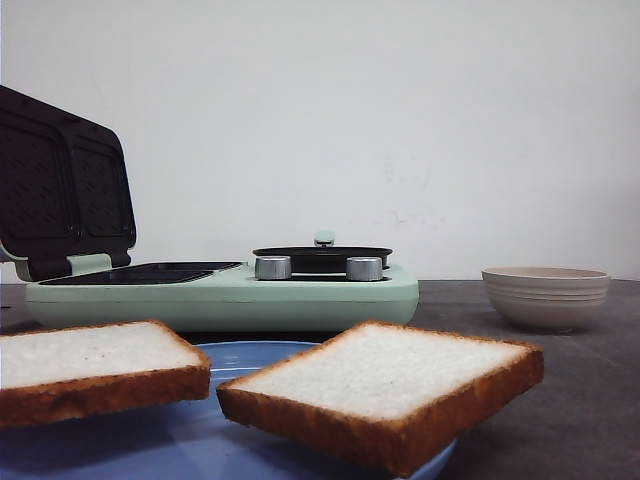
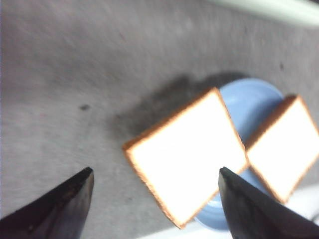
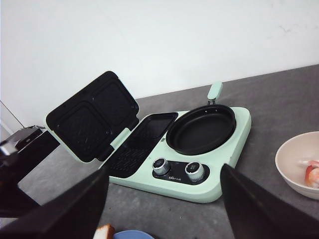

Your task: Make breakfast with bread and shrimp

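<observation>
Two slices of bread lie on a blue plate (image 1: 250, 362) near the front: one on the left (image 1: 90, 365) and one on the right (image 1: 385, 385). In the left wrist view both slices (image 2: 187, 154) (image 2: 285, 144) overhang the plate (image 2: 249, 99). My left gripper (image 2: 155, 172) is open above the nearer slice, not touching it. My right gripper (image 3: 164, 172) is open and empty, high above the table. A pink shrimp (image 3: 311, 174) lies in a pale bowl (image 3: 294, 159), also seen in the front view (image 1: 546, 295).
A mint-green breakfast maker (image 1: 230, 295) stands behind the plate with its lid (image 1: 60, 190) open, a grill plate (image 3: 142, 142), a round black pan (image 3: 202, 129) and two knobs (image 3: 160, 166). A white wall is behind. The table (image 1: 590, 400) is dark grey.
</observation>
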You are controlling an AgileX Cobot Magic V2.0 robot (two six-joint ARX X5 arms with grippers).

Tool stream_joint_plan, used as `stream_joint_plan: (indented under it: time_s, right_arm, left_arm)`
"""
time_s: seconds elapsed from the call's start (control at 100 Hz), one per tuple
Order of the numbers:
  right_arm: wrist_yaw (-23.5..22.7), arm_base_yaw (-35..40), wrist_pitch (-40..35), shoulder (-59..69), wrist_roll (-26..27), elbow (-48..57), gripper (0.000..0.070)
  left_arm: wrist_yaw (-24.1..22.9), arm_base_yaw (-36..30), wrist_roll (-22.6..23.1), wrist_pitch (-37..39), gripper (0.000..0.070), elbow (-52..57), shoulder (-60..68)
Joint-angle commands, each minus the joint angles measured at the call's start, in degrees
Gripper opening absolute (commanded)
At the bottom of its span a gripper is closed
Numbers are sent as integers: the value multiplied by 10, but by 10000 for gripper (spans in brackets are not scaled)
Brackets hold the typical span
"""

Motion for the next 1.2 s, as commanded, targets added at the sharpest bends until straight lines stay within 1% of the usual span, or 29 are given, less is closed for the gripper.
stream_joint_plan:
  time_s: [0.0,0.21,0.34,0.37,0.45,0.52,0.81,0.88,1.04,1.19]
  right_arm:
    - [-2,2,3,2,-5,9,440]
    - [-2,10,-2,2,-21,9,441]
    - [-1,18,-5,2,-23,9,441]
    - [-1,19,-5,2,-24,9,441]
    - [-1,19,-6,2,-28,9,441]
    - [-1,19,-9,2,-34,9,440]
    - [4,19,-18,2,-46,9,440]
    - [4,19,-18,2,-48,9,440]
    - [10,19,-18,2,-48,9,440]
    - [14,19,-21,2,-48,9,440]
  left_arm:
    - [17,-2,32,1,435,8,28]
    - [48,-2,60,2,444,8,111]
    - [55,-6,81,2,449,8,153]
    - [56,-7,90,2,460,8,163]
    - [56,-10,103,3,531,8,185]
    - [56,-14,105,5,555,8,202]
    - [60,-24,104,18,554,8,253]
    - [73,-25,104,18,554,8,266]
    - [122,-31,104,19,554,8,285]
    - [131,-43,105,25,541,8,291]
